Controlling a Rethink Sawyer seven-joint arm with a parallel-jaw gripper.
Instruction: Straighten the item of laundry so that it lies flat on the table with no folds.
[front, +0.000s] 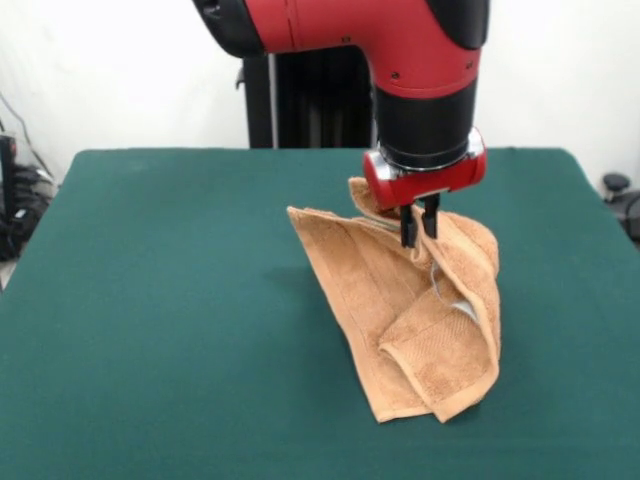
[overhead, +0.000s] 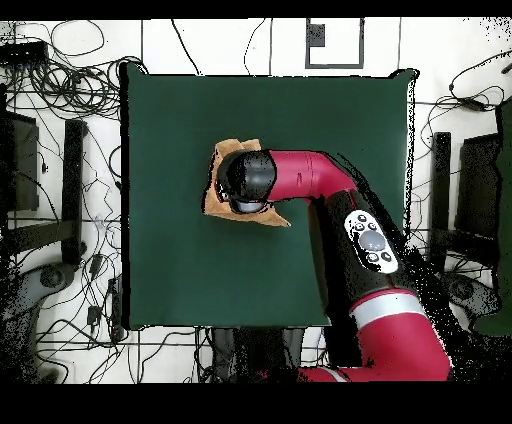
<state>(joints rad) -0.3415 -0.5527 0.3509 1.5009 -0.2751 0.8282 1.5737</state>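
The orange-tan terry towel (front: 420, 320) is lifted by its top and hangs in folds, its lower end resting on the dark green table (front: 160, 300). A bit of its white label shows on the right fold. My gripper (front: 419, 228) comes down from the red arm and is shut on the towel's upper edge, right of the table's middle. In the overhead view the arm's head covers the gripper and most of the towel (overhead: 226, 152), which shows only as tan edges left of the middle of the table (overhead: 180, 260).
The black pedestal (front: 310, 100) stands behind the table's far edge. Cables and stands (overhead: 60, 200) lie on the floor around the table. Dark equipment sits at the left edge of the front view (front: 10, 190).
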